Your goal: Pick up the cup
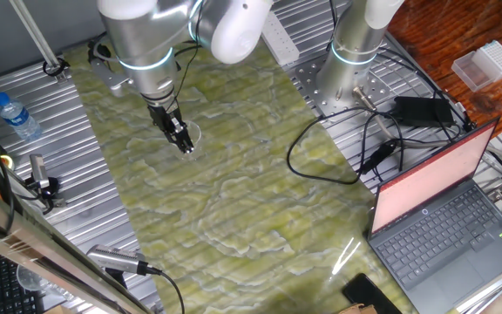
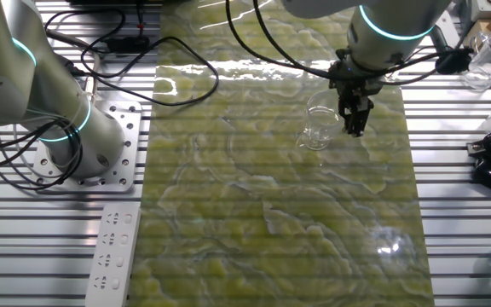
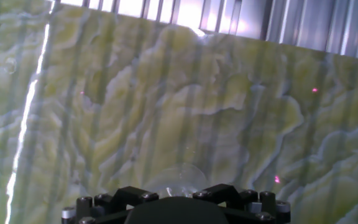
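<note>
The cup (image 2: 316, 128) is small, clear and nearly colourless, and stands on the green marbled mat (image 2: 271, 213). My gripper (image 2: 355, 128) points down at the cup's right side in that view. Its two dark fingers stand open, well above the mat. In one fixed view the cup (image 1: 193, 133) shows faintly just right of my gripper (image 1: 184, 145). In the hand view the cup (image 3: 182, 177) is a faint glassy dome at the bottom edge, between my two finger blocks (image 3: 229, 193). The cup's base looks down on the mat.
A clear water bottle with a blue cap (image 1: 16, 116) lies on the ribbed metal at the left. A second arm's base (image 1: 356, 70), a cable and power brick (image 1: 421, 109), and an open laptop (image 1: 443, 218) are at the right. A power strip (image 2: 113, 251) lies beside the mat.
</note>
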